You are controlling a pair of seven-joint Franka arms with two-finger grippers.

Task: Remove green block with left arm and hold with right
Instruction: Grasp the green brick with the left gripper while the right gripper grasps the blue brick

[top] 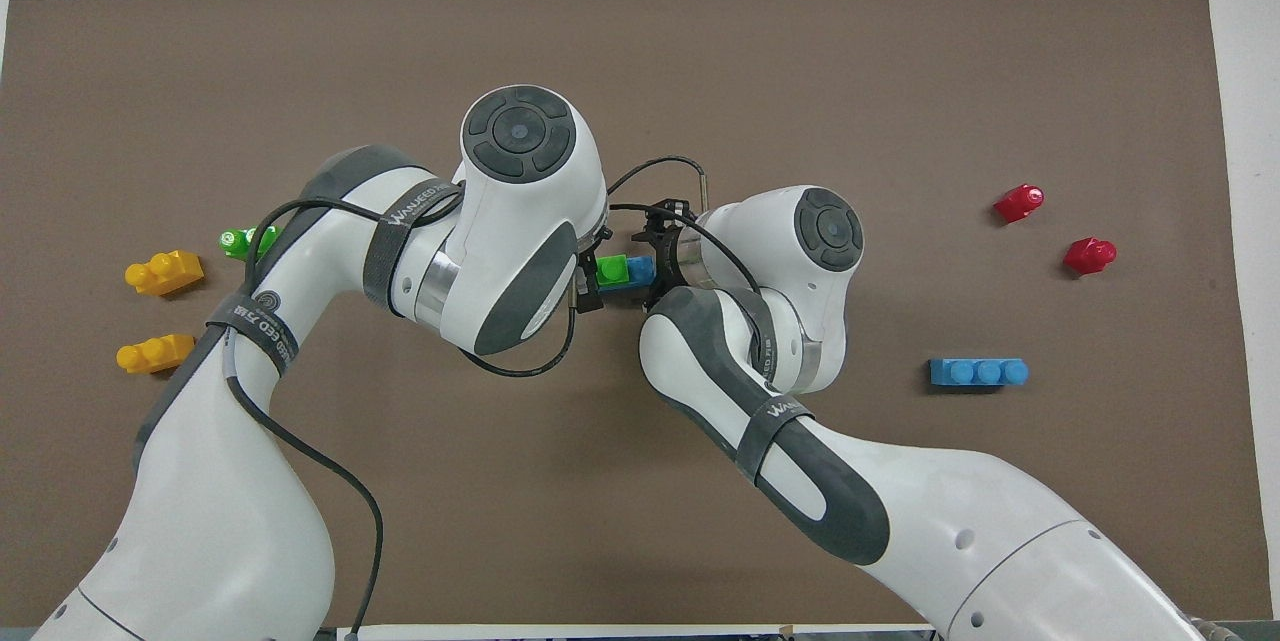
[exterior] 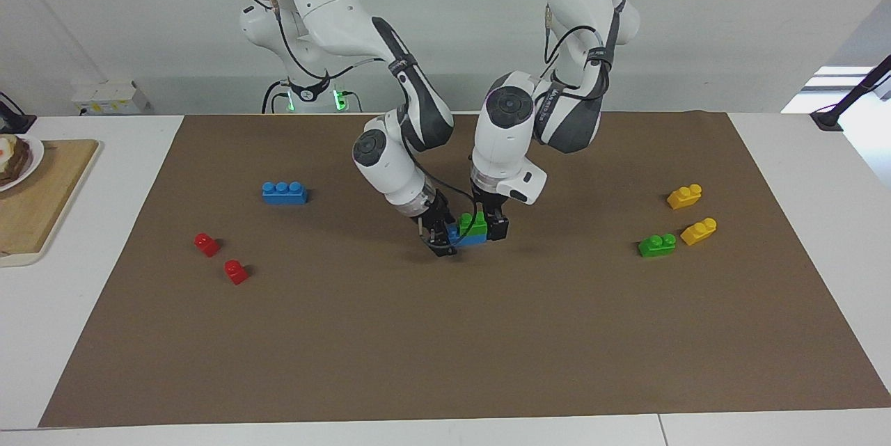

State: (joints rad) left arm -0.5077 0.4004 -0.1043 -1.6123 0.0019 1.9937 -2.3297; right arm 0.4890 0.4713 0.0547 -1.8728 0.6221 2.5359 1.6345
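Observation:
A green block [exterior: 474,223] sits stacked on a blue brick [exterior: 465,237] at the middle of the brown mat [exterior: 445,335]. My left gripper [exterior: 489,227] comes down from above and is open near the green block. My right gripper [exterior: 440,240] comes in slanted and is starting to close on the blue brick's end. In the overhead view the green block [top: 612,268] and the blue brick [top: 640,271] show between the left gripper [top: 592,281] and the right gripper [top: 656,266]. I cannot tell whether the stack touches the mat. A second green block [exterior: 657,245] lies toward the left arm's end.
Two yellow bricks [exterior: 684,196] [exterior: 699,231] lie by the second green block. A blue three-stud brick [exterior: 284,192] and two red pieces [exterior: 207,244] [exterior: 236,271] lie toward the right arm's end. A wooden board [exterior: 35,202] with a plate [exterior: 21,161] stands off the mat there.

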